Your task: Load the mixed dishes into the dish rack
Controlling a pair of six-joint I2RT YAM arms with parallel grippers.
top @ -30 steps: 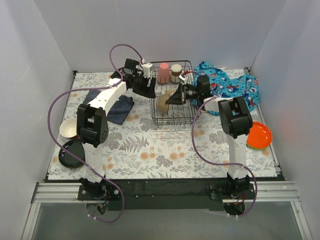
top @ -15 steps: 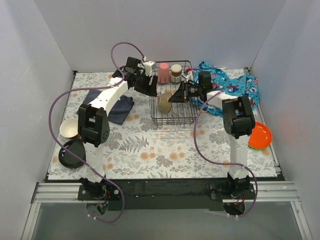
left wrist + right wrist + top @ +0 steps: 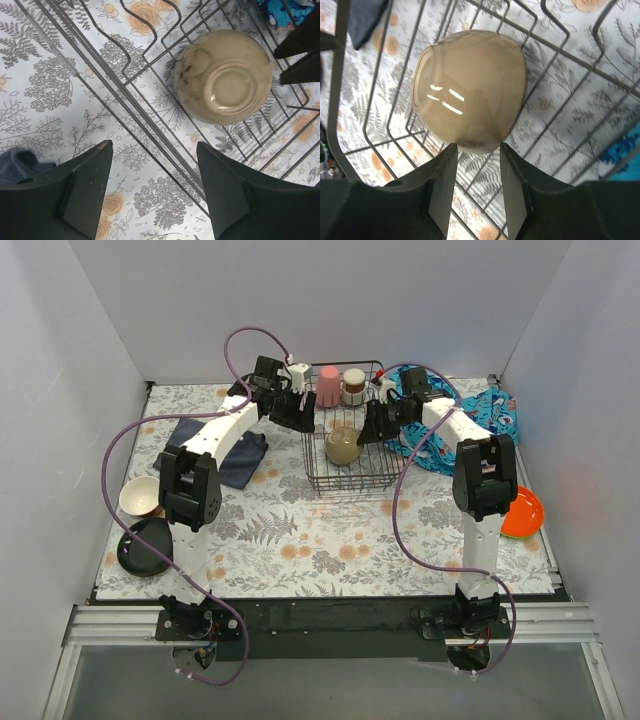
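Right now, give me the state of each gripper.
Left gripper: open, holding nothing.
Right gripper: open, holding nothing; the tan bowl sits free in the dish rack.

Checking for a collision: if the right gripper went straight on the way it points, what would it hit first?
Probably the glossy tan bowl lying in the black wire dish rack, just beyond the open right gripper.
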